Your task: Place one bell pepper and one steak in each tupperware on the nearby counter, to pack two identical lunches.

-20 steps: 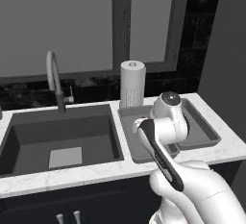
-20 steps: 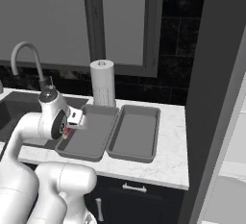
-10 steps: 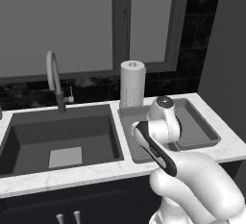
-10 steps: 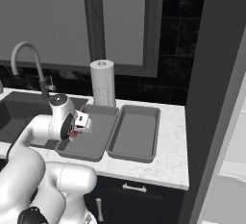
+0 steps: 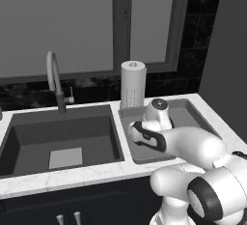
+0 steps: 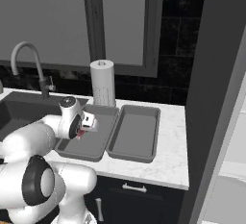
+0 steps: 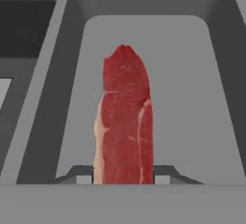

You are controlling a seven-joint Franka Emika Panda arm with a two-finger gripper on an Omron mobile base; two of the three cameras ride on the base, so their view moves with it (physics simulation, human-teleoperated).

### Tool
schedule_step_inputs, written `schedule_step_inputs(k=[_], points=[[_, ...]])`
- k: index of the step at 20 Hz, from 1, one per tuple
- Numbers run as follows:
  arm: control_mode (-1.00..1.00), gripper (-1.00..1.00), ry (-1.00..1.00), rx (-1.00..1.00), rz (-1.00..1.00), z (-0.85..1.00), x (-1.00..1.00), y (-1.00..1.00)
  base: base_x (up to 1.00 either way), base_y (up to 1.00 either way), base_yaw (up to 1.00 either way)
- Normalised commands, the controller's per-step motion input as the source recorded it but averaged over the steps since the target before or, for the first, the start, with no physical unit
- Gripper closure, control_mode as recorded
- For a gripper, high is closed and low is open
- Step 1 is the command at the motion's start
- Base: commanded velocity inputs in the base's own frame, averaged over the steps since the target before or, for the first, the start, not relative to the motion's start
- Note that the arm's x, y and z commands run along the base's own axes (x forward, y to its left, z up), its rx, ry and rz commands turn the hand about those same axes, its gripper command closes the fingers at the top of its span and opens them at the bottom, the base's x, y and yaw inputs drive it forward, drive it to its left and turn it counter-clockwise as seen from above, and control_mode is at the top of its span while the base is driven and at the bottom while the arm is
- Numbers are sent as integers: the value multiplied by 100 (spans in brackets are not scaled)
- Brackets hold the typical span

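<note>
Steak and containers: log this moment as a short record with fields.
steak: red raw slab, clamped between the end effector fingers
position: above the left tupperware, the one nearer the sink
left tupperware contents: none seen
right tupperware: empty
behind the tupperwares: paper towel roll
surface: counter

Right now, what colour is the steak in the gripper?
Deep red, with a pale fat strip along one edge; the steak shows best in the hand view.
</note>
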Motion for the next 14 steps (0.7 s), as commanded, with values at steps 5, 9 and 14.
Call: schedule_step_inputs(k=[5, 9, 14], points=[[-100, -100, -3, 0, 0, 5, 24, 0, 0, 0, 0], [-100, -100, -4, 0, 0, 26, 0, 0, 0, 0, 0], [-100, -100, 0, 0, 0, 2, -5, 0, 0, 0, 0]])
